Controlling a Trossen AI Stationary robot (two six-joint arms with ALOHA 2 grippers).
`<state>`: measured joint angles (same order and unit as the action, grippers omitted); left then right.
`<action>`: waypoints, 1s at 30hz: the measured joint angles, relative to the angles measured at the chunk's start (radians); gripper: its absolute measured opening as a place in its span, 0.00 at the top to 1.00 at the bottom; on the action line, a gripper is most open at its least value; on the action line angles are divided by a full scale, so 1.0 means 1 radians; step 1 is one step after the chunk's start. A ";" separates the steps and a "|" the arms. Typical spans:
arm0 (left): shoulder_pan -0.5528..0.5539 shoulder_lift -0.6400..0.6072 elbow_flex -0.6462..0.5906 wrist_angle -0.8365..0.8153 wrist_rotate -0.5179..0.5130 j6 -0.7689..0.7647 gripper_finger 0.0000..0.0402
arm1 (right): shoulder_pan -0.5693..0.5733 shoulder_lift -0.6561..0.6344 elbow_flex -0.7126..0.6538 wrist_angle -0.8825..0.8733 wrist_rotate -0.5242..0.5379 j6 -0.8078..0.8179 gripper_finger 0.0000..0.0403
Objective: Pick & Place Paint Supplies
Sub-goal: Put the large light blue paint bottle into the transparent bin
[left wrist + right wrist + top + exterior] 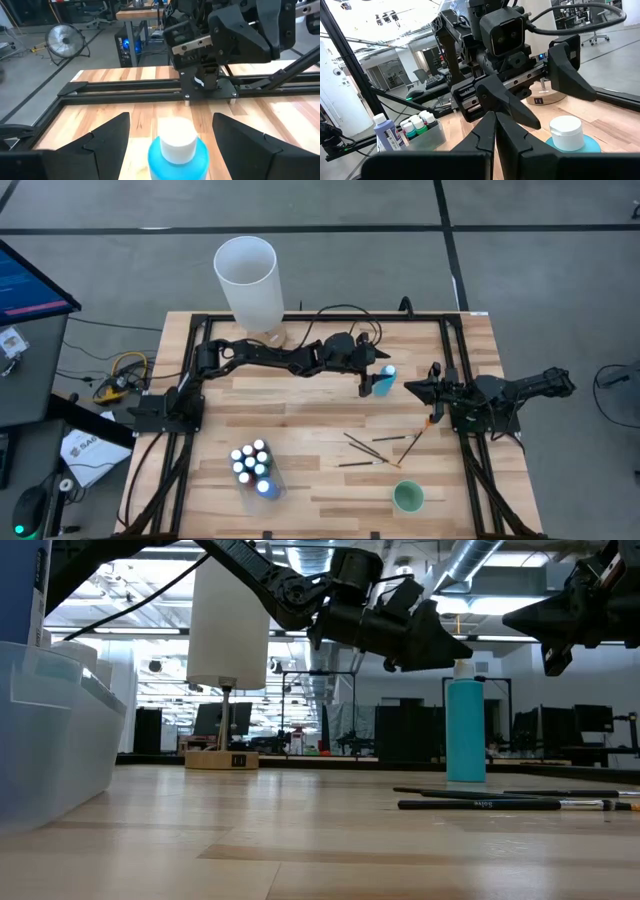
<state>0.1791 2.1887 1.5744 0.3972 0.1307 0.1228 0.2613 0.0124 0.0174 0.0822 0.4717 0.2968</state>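
A blue bottle with a white cap [177,147] stands upright on its base on the wooden table [300,410], right of centre [386,378]. My left gripper [172,142] reaches across from the left and is open. One finger stands on either side of the bottle's cap, slightly above it in the low view [448,642] and clear of it. My right gripper [495,131] is shut on nothing and waits at the table's right side [412,386], pointing at the bottle. Several thin dark brushes [375,448] lie flat on the table nearer the front.
A clear container [258,470] holding several small white-capped bottles stands at the front left. A small green cup [407,497] sits at the front right, and a tall white cylinder [247,280] stands at the far edge. Black rails [455,350] frame the table.
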 joint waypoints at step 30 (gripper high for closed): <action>-0.001 0.066 0.024 0.032 0.009 0.003 0.65 | 0.000 0.000 0.000 0.000 0.000 0.000 0.98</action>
<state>0.1780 2.2543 1.5982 0.4291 0.1398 0.1257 0.2615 0.0128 0.0174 0.0822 0.4717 0.2970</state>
